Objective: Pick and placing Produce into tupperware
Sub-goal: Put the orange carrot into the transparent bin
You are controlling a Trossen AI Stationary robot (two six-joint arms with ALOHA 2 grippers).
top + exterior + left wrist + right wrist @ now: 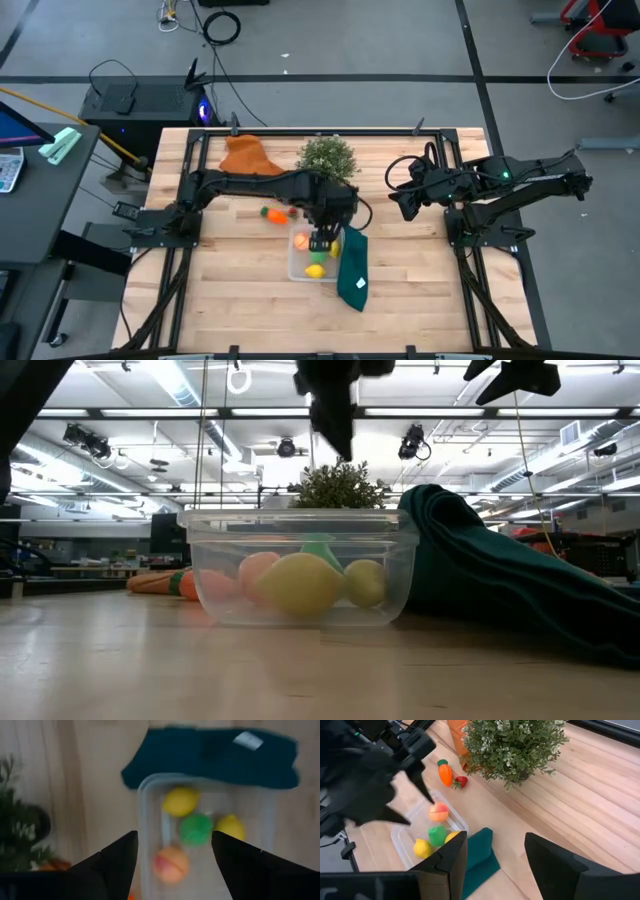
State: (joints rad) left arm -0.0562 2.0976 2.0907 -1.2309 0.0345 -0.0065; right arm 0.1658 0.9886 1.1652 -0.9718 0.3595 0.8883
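- Jaws of the left gripper [321,241] stand wide apart and hold nothing, hanging directly over the tupperware [296,268].
- Straight below those jaws, the clear, shallow, round-cornered tupperware [145,820] holds four pieces of produce: a yellow lemon [171,864] nearest, a round green piece [195,828] behind it, a pink peach at the back left, and another yellow lemon on the right.
- Seen level with the table, the container's walls are smooth and see-through, and a lemon [303,584] lies against the front wall.
- Just past the right wall, a dark green cloth [215,756] lies rumpled and soft, touching the container's edge.
- Back behind the gripper, an orange carrot [444,773] and a small red strawberry [461,781] lie close together on bare wooden boards, outside the container.
- Farther back stand a bushy potted plant [327,156] and an orange cloth [246,156].
- Well off to the side, the right gripper [405,203] hovers over open table with its jaws partly open and empty.
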